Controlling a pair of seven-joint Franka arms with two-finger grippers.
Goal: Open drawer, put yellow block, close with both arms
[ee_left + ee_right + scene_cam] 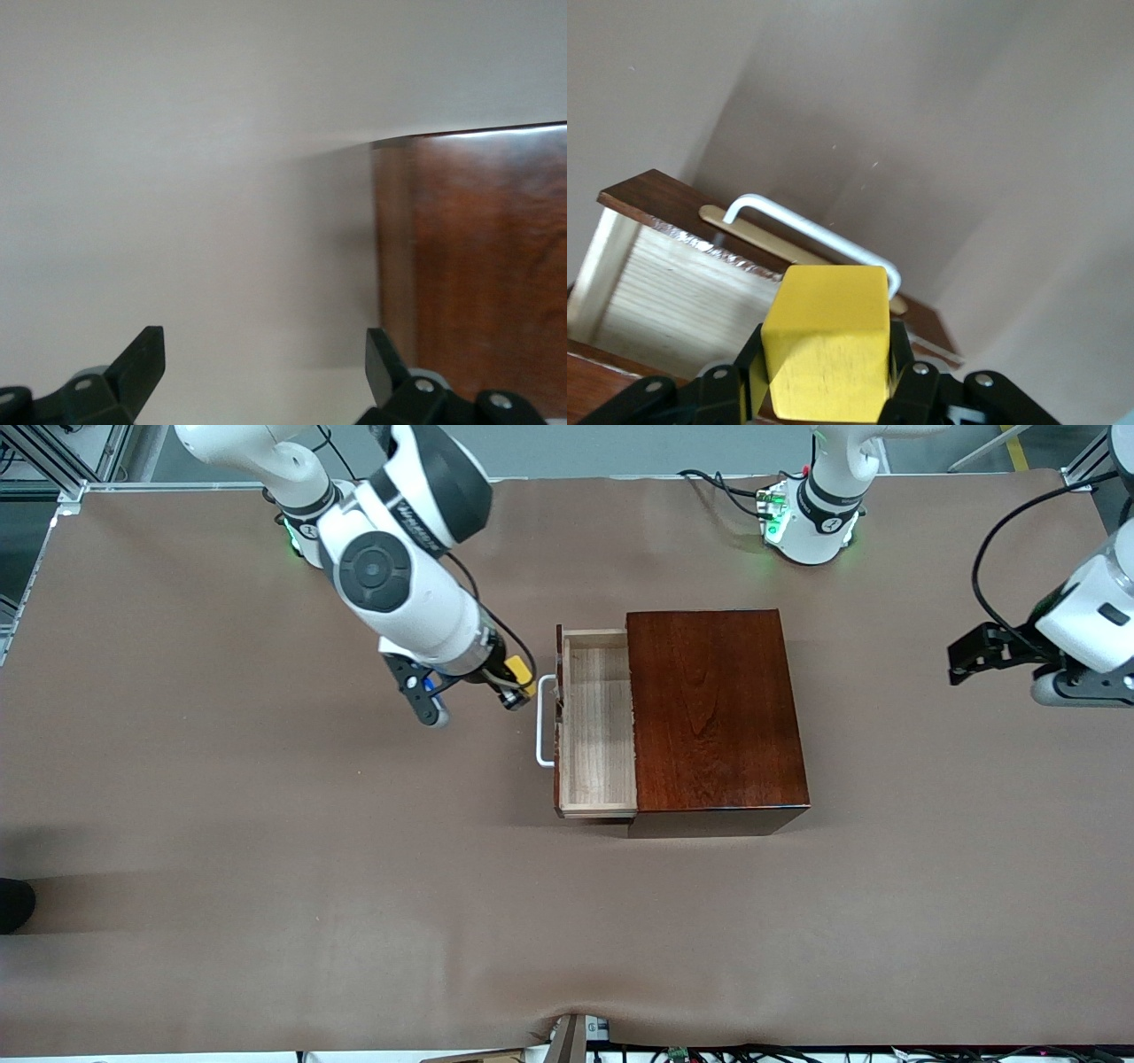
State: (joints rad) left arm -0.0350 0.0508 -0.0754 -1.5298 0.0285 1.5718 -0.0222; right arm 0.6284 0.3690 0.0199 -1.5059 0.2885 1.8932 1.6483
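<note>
The drawer (598,722) stands pulled out of the dark mahogany box (718,708), its light wood inside bare and its white handle (542,722) toward the right arm's end of the table. My right gripper (514,686) is shut on the yellow block (519,670) and hovers over the table just outside the handle. In the right wrist view the block (828,345) sits between the fingers, with the drawer (682,301) and handle (815,235) below it. My left gripper (957,662) waits open and empty at the left arm's end of the table, apart from the box.
The left wrist view shows the open left gripper (263,359) over bare brown table beside the box's side wall (469,266). Cables and small hardware lie at the table's front edge (576,1036).
</note>
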